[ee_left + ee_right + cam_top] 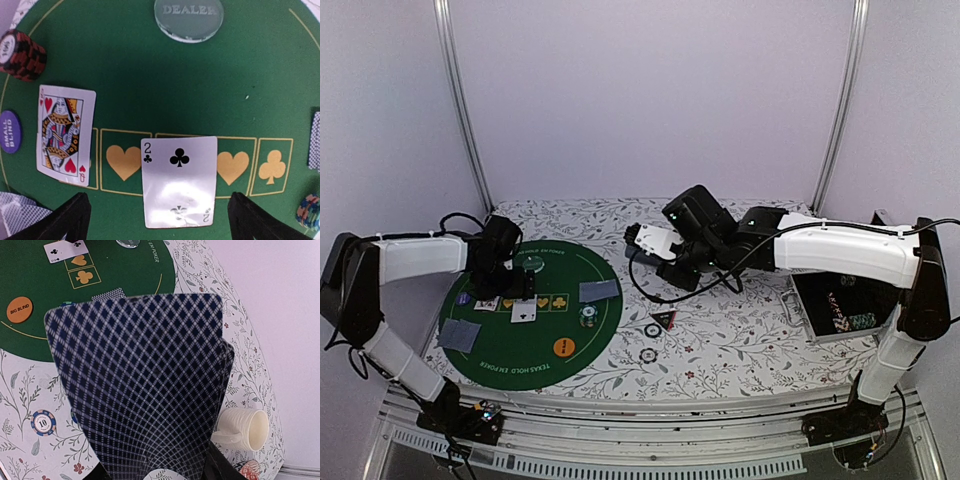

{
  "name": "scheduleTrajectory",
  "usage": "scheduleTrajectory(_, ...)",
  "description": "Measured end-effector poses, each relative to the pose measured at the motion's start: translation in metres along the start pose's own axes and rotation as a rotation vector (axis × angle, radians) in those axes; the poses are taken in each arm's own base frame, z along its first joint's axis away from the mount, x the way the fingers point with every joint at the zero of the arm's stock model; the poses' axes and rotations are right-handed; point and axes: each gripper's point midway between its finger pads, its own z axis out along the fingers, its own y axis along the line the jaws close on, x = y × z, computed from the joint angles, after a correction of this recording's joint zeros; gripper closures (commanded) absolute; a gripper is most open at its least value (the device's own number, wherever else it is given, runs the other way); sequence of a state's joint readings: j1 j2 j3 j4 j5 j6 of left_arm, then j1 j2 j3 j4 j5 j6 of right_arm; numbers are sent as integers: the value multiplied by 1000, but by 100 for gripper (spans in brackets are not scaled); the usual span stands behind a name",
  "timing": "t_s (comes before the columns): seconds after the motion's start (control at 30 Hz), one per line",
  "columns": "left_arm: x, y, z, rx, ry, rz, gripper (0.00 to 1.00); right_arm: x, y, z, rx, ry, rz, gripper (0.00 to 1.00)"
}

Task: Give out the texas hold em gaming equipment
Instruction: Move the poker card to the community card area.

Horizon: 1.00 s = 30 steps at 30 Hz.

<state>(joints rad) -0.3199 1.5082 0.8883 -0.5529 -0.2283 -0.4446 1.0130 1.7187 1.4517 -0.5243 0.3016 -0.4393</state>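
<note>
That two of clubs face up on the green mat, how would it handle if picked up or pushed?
The two of clubs looks thin and lies flat on the green mat, so probably light, bendy, hard to get under. Its glare suggests a glossy face, likely slippery.

Back wall (pixel 650 90) – plain, pale lilac, unmarked. 2 metal uprights stand against it, the left upright (pixel 462 100) and the right upright (pixel 842 100), both leaning outward in the top view. Table (pixel 740 350) covered by a white cloth printed with grey leaves and small red flowers. Metal rail (pixel 670 425) along its near edge. Lighting even – shadows soft.
</note>
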Motion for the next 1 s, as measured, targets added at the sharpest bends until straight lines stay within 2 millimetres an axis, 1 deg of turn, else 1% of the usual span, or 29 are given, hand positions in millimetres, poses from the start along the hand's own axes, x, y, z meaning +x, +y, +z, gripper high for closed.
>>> scheduleTrajectory(0.23, 34, -3, 31, -1, 98, -59, 2, 0, 0, 0, 0, 0, 9, 55)
scheduleTrajectory(0.3, 38, -6, 36, 0, 110, -56, 4, 0, 0, 0, 0, 0, 9, 55)
scheduleTrajectory(0.47, 36, -11, 39, 17, 104, -61, 23, 0, 0, 0, 0, 0, 9, 55)
scheduleTrajectory(0.5, 36, -11, 39, 18, 103, -59, 25, 0, 0, 0, 0, 0, 9, 55)
scheduleTrajectory(0.67, 34, -14, 40, 26, 102, -49, 25, 3, 2, 1, -3, 8, 7, 55)
scheduleTrajectory(0.87, 31, -14, 41, 21, 113, -22, 35, 5, 3, 2, -4, 11, 6, 55)
scheduleTrajectory(1.0, 28, -9, 43, 21, 117, -14, 39, 5, 3, 2, -4, 12, 6, 55)
